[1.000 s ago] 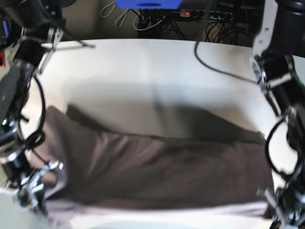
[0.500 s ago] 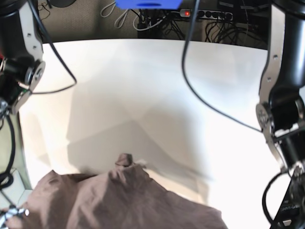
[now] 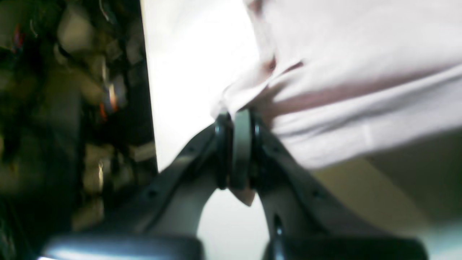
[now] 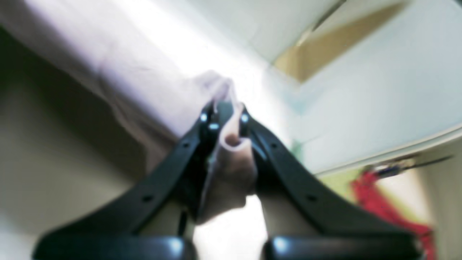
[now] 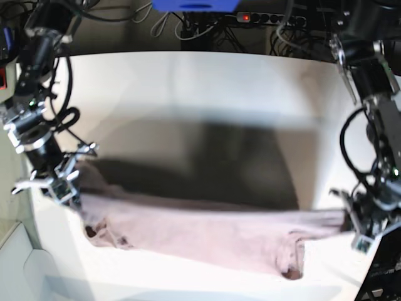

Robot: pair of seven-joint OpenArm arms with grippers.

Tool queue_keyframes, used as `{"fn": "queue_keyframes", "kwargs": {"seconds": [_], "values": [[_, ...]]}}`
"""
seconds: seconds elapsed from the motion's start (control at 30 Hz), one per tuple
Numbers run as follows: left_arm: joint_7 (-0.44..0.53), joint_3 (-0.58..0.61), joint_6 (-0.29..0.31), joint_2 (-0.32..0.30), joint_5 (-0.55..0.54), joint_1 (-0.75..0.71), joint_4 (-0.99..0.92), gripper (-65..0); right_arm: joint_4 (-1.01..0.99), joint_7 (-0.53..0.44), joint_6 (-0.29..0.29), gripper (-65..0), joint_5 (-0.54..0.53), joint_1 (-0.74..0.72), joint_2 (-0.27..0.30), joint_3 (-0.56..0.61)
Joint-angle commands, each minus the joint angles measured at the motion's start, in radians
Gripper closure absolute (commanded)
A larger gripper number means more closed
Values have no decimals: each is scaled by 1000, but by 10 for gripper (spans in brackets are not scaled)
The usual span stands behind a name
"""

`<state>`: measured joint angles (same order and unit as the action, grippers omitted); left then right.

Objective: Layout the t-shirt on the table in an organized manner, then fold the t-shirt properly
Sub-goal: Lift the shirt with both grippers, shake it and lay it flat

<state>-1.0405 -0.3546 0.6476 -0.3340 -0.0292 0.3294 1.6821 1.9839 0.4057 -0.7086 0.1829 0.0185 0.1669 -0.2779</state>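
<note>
The mauve-pink t-shirt (image 5: 200, 235) hangs as a long, blurred band across the front of the white table (image 5: 188, 81), stretched between both arms, and it throws a dark shadow behind it. My right gripper (image 5: 72, 188), on the base view's left, is shut on one end of the shirt. The right wrist view shows cloth (image 4: 231, 166) bunched between its fingers. My left gripper (image 5: 352, 227), on the base view's right, is shut on the other end. In the left wrist view its tips (image 3: 236, 122) pinch a fold of the shirt (image 3: 346, 90).
Behind the table's far edge lie a power strip (image 5: 263, 19) with a red light, tangled cables and a blue object (image 5: 194, 5). A pale surface (image 5: 19, 263) sits off the front left corner. Something red (image 4: 389, 209) shows past the table edge in the right wrist view.
Half a second ago the shirt sat bunched at the bottom edge of the base view. Now it is pulled out wide between both grippers, and both arms have shifted.
</note>
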Motion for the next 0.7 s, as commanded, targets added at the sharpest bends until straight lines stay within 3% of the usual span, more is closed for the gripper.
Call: {"fn": "queue_keyframes", "kwargs": {"seconds": [0.0, 0.23, 0.43, 0.67], "values": [[30, -16, -8, -15, -7, 3, 31, 0, 18, -29, 10, 0, -12, 14, -2, 4], [38, -87, -8, -17, -7, -227, 31, 0, 18, -20, 10, 0, -10, 255, -5, 139], [36, -87, -8, -10, -2, -365, 16, 0, -13, -18, 10, 0, -7, 377, -5, 193], [32, -88, -8, -17, -4, -465, 25, -5, -108, -18, 10, -166, -7, 423, 23, 193]]}}
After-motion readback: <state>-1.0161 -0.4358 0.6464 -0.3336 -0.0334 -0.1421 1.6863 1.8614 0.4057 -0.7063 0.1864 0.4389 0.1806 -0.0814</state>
